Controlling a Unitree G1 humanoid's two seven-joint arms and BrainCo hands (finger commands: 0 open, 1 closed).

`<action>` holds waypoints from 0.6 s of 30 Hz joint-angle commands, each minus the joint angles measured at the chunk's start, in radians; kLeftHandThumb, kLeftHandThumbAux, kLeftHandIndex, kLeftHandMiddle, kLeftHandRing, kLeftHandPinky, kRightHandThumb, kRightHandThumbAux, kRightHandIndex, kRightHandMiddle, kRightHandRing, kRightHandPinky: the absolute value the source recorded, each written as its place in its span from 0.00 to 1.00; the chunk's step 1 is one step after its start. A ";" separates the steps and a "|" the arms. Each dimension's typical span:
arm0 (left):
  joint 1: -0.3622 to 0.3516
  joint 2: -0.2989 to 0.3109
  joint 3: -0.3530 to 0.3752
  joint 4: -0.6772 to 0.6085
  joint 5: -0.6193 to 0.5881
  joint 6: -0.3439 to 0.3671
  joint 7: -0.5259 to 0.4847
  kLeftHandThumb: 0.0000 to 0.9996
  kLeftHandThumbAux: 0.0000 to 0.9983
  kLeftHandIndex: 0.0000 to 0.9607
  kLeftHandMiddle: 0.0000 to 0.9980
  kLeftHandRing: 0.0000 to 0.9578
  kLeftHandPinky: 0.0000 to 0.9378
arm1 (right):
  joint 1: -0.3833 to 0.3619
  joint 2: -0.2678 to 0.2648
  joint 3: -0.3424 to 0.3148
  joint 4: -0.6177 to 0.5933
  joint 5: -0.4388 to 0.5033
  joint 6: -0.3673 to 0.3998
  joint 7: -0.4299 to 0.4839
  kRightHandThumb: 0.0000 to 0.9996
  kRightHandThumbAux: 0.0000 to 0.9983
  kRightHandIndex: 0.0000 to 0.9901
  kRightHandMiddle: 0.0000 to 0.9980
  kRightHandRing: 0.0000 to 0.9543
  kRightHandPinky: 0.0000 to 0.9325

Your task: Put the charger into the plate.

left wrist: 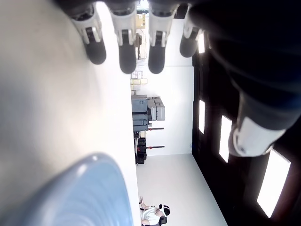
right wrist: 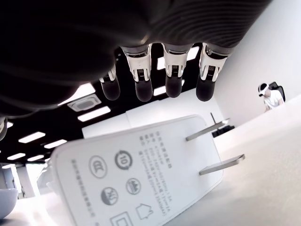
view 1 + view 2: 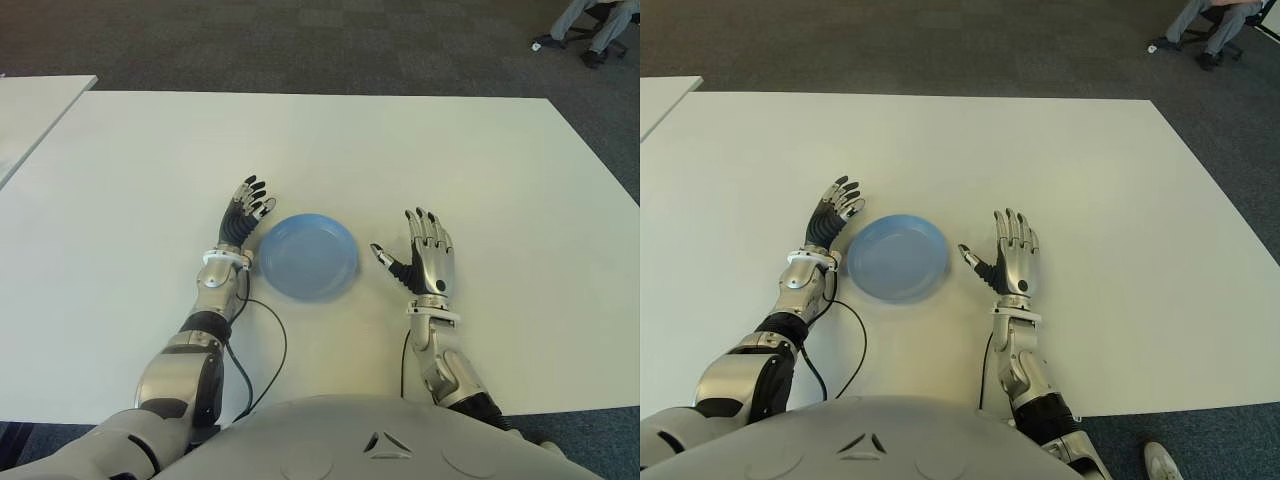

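Note:
The white charger (image 2: pixel 141 174) lies on the table with its two metal prongs (image 2: pixel 211 146) sticking out sideways; only the right wrist view shows it. My right hand (image 3: pixel 412 243) hovers over it, palm down, fingers (image 2: pixel 173 80) straight and spread, not closed on it. In the eye views that hand hides the charger. The blue plate (image 3: pixel 305 257) sits just left of the right hand and holds nothing. My left hand (image 3: pixel 250 203) shows at the plate's left rim, fingers open and holding nothing.
The white table (image 3: pixel 330 150) stretches wide beyond the hands. A black cable (image 3: pixel 268 335) loops on it by my left forearm. A second table (image 3: pixel 30 110) stands to the left. A seated person (image 3: pixel 598 25) is far off at the back right.

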 commanded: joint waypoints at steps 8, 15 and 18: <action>0.106 -0.012 -0.010 0.050 0.008 0.065 -0.004 0.00 0.60 0.03 0.16 0.16 0.14 | -0.053 -0.048 0.008 0.109 0.025 0.001 0.028 0.31 0.20 0.00 0.00 0.00 0.00; 0.110 -0.011 -0.011 0.044 0.008 0.063 -0.008 0.00 0.60 0.04 0.16 0.16 0.16 | -0.070 -0.064 0.010 0.126 0.038 -0.006 0.028 0.33 0.19 0.00 0.00 0.00 0.00; 0.112 -0.012 -0.011 0.041 0.007 0.065 -0.010 0.00 0.60 0.04 0.16 0.17 0.16 | -0.070 -0.078 0.006 0.137 0.050 -0.021 0.029 0.33 0.19 0.00 0.00 0.00 0.00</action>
